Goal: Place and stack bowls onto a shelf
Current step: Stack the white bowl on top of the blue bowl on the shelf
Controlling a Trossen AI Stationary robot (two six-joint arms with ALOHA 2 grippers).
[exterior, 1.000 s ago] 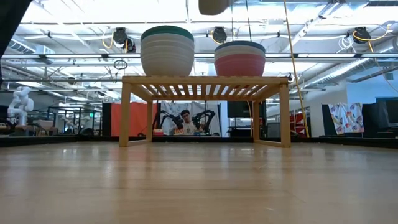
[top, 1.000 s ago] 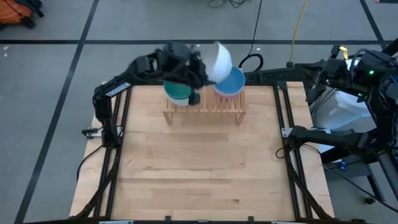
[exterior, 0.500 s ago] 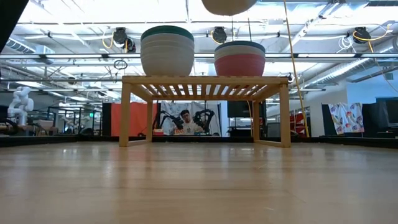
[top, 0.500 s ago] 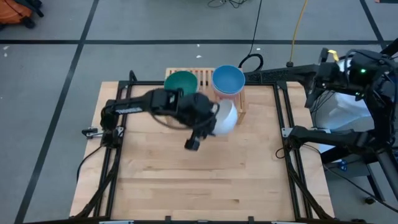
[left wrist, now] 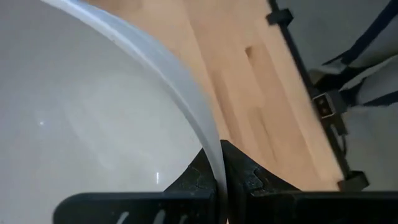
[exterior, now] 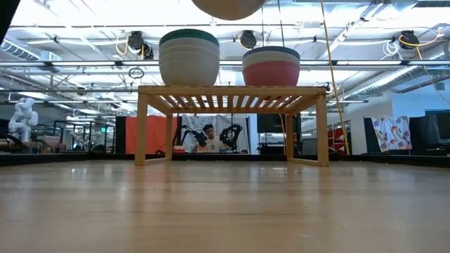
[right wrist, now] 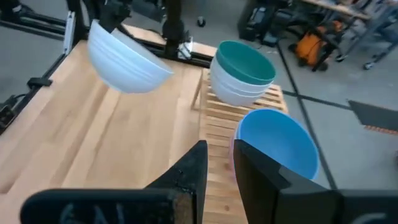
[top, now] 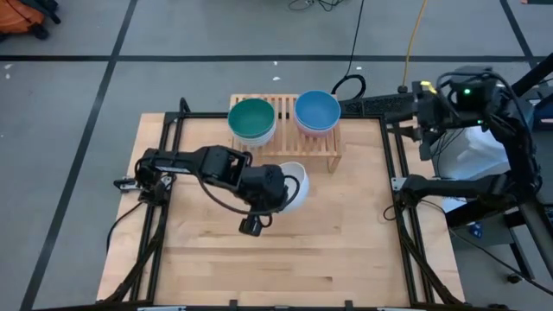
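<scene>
A: Where is the held bowl?
B: The left gripper (top: 278,192) pinches the rim of a white bowl (top: 291,186) above the table (top: 285,250) centre.
A: And farther off?
B: At twelve o'clock, the shelf (top: 332,143) carries a teal-topped stack (top: 251,120) and a blue-topped stack (top: 316,112). At two o'clock, the right gripper (right wrist: 217,163) hangs narrowly parted, empty.

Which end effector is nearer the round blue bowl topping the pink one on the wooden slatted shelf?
Right. The right end effector hovers just off the blue bowl; the left end effector is out over the table, pinching a white bowl's rim.
</scene>
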